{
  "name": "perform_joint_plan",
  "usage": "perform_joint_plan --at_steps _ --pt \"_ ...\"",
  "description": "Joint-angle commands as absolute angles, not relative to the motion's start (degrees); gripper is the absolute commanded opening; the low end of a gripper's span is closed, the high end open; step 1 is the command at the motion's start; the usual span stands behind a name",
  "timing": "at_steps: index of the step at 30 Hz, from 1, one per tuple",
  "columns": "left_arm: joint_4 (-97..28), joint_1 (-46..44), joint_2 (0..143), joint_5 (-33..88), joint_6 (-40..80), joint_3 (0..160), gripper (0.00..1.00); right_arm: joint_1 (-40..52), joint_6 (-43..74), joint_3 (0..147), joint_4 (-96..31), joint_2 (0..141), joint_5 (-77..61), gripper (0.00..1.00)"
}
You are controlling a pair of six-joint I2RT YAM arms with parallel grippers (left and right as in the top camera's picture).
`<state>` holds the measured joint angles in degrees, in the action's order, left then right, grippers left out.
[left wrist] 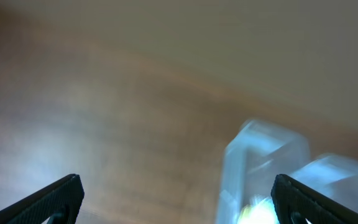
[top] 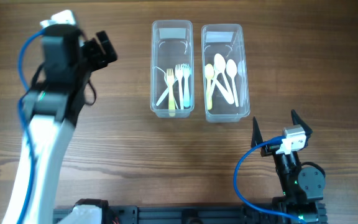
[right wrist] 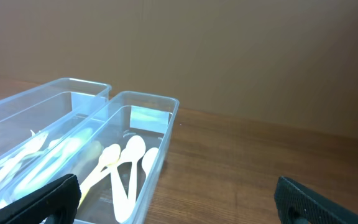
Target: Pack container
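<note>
Two clear plastic containers sit side by side, a small gap apart, far of centre on the wooden tabletop (top: 104, 143). The left container (top: 171, 42) holds pale forks (top: 178, 84), and the right container (top: 222, 36) holds pale spoons (top: 221, 74). The right hand (top: 274, 124) hangs just near and right of the spoon container, its jaws spread wide and holding nothing. The left hand (top: 107, 48) is raised well to the left of the containers, equally wide open and empty.
</note>
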<state>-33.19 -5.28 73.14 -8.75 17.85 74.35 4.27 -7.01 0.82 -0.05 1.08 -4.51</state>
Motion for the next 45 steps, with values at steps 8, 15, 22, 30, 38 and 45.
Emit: perform_joint_plan --at_steps 8,15,22,30,38,45 --pt "-35.0 -5.0 39.9 -9.2 16.7 74.8 1.00 4.6 -7.5 0.3 0.4 0.1 -5.2 1.00" --pt "-44.5 -5.0 28.3 -7.9 17.2 74.8 1.00 4.6 -7.5 0.3 0.4 0.1 -5.2 1.00" --pt "-56.2 -5.0 19.4 -6.9 17.4 72.8 1.00 4.6 -7.5 0.3 0.4 0.1 -5.2 1.00" --pt "-52.7 -5.0 11.1 -4.0 17.4 56.3 1.00 4.6 -7.5 0.3 0.4 0.1 -5.2 1.00" --pt "-35.6 -5.0 5.1 -2.8 17.3 35.9 1.00 4.6 -7.5 0.3 0.4 0.2 -5.2 1.00" --pt "-30.1 -5.0 1.5 -2.9 16.9 25.5 1.00 4.6 -7.5 0.3 0.4 0.2 -5.2 1.00"
